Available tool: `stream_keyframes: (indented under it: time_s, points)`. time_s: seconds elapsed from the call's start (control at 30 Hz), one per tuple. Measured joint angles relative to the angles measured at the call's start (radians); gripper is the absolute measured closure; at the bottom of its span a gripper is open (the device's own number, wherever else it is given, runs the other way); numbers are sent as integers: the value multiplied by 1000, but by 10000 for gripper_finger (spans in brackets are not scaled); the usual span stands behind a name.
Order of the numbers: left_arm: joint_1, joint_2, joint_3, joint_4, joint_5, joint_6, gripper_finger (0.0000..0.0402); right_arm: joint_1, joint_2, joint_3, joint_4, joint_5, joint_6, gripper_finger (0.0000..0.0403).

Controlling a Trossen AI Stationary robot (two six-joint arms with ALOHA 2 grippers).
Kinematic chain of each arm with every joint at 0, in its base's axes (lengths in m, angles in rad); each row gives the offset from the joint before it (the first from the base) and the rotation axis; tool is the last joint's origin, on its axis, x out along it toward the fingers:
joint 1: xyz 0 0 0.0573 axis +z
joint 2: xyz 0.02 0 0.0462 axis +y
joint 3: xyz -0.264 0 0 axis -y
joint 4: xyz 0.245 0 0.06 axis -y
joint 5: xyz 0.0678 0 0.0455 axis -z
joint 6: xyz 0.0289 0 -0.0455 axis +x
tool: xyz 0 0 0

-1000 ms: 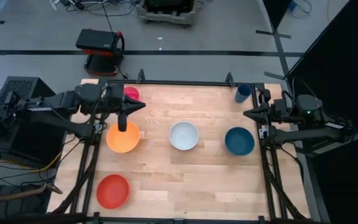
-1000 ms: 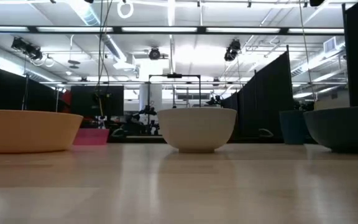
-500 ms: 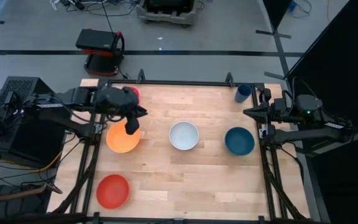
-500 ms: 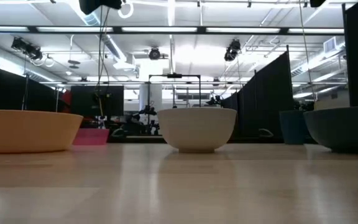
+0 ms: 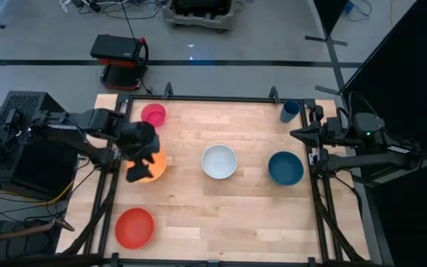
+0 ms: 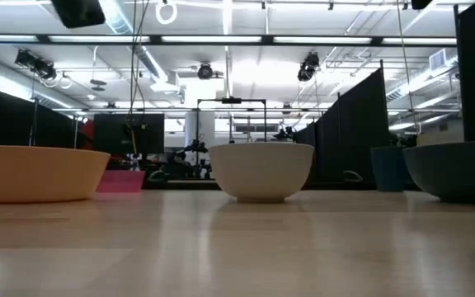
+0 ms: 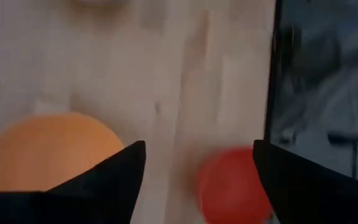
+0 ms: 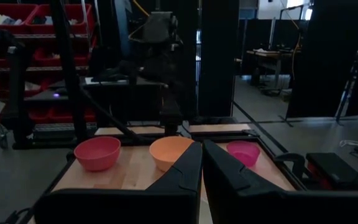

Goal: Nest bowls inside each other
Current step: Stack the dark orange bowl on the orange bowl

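The left claw point(image 5: 141, 165) hangs over the orange bowl point(image 5: 153, 167) near the tabletop's point(image 5: 221, 215) left edge, fingers spread and holding nothing. The wrist view looks down past them: orange bowl under one finger, red bowl point(image 5: 134, 227) farther toward the near-left corner. Pink bowl point(image 5: 153, 114) sits at the far-left corner, white bowl point(image 5: 219, 161) mid-tabletop, teal bowl point(image 5: 285, 167) toward the right edge. The right claw point(image 5: 296, 136) waits closed at the right edge, so the left arm is nearer both orange and red.
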Motion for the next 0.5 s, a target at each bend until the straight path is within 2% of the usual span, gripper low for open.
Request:
stream_keyframes:
  time_s: [0.23,0.5]
  points:
    - [-92,3,-7,-154,139,-13,121,0,0,0,7,1,0,403]
    - [-224,3,-128,-143,111,-57,124,0,-1,0,46,46,0,403]
